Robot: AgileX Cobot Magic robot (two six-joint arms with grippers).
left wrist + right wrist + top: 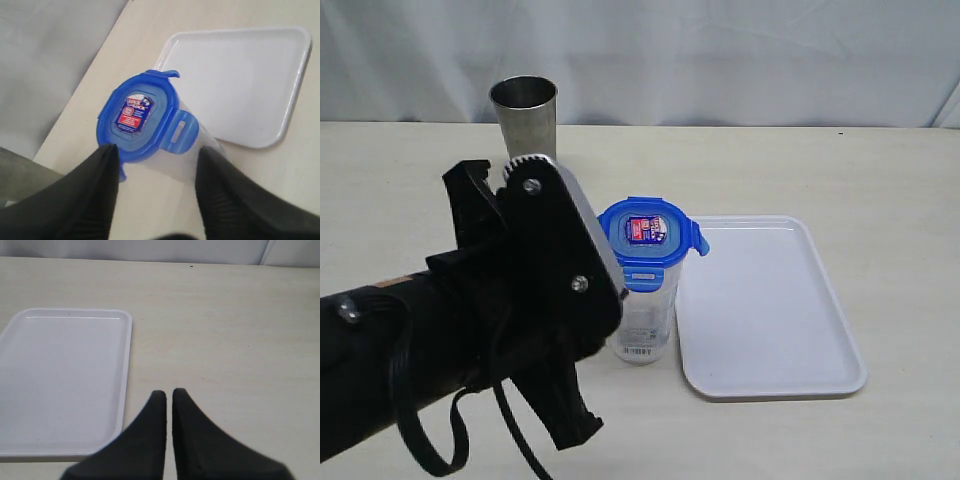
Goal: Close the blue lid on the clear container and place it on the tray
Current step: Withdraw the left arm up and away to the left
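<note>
Left claw (156,150) is above and short of container (645,320) beside tray (775,392), not holding it. Right claw (169,392) pressed together, empty.

A pale beige worktop (840,170) is carrying three things. A white tray (770,310) (rectangular, low-rimmed, with rounded corners) is lying flat on it. A clear container (645,325) is standing upright just beside the tray's long edge. A steel tumbler (525,115) is standing farther back, apart from both.
</note>
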